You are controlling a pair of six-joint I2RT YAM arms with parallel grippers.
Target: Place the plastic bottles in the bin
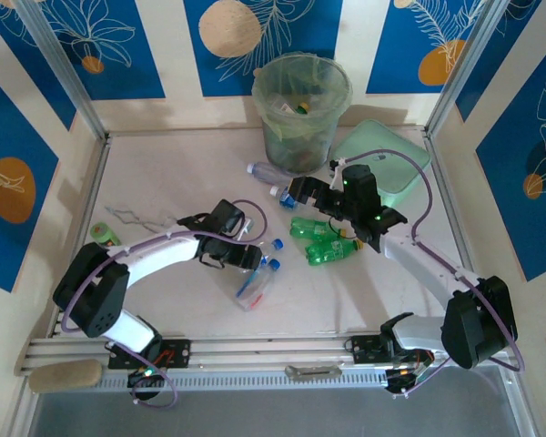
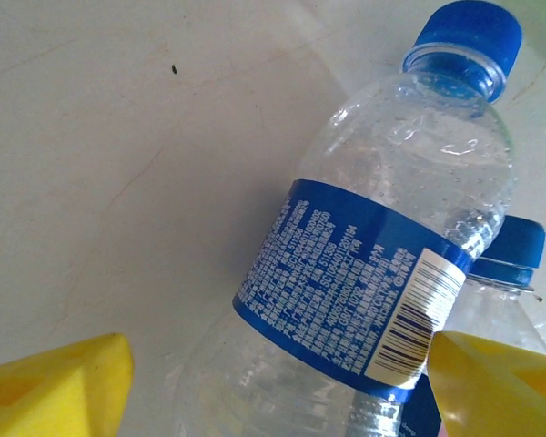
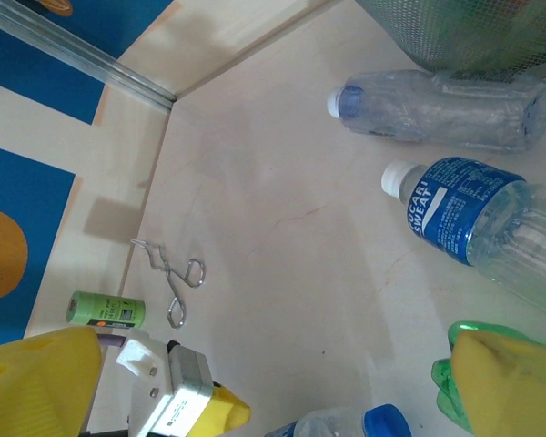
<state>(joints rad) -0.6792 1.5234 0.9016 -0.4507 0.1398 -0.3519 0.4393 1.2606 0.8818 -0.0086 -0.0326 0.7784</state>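
Left claw spread around a clear blue-labelled bottle, not yet gripping it; right claw wide open, holding nothing.
The bottle lies on the white table with a second blue-capped bottle tight against it. One yellow pad sits at its label, the other stands just apart. Two green bottles lie near the right claw. A crushed clear bottle lies beside the bin at the back of the table. A mint-green lid rests to the bin's right. Blue leaf-patterned walls enclose the table.
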